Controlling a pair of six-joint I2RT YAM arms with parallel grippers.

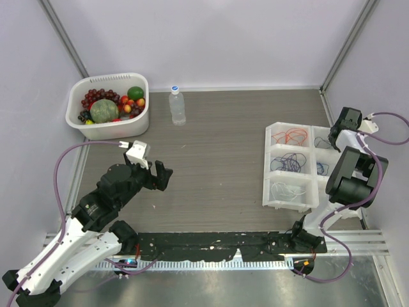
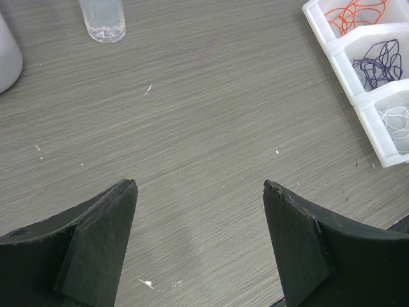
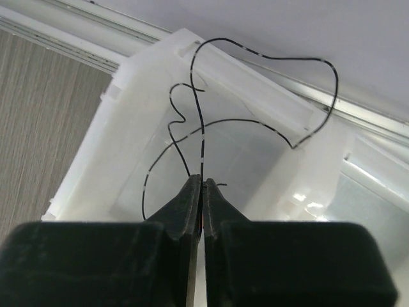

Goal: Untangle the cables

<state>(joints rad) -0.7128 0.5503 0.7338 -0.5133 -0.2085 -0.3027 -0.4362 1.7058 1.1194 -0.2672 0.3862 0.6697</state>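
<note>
Right tool (image 3: 202,182), angled downward, pinches black cable (image 3: 201,147) over white tray (image 3: 147,102).

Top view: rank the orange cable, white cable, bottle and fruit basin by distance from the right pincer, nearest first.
1. orange cable, far-left bin of the tray, beside the right pincer.
2. white cable, near-left bin.
3. bottle, back middle.
4. fruit basin, far-left corner.
</note>
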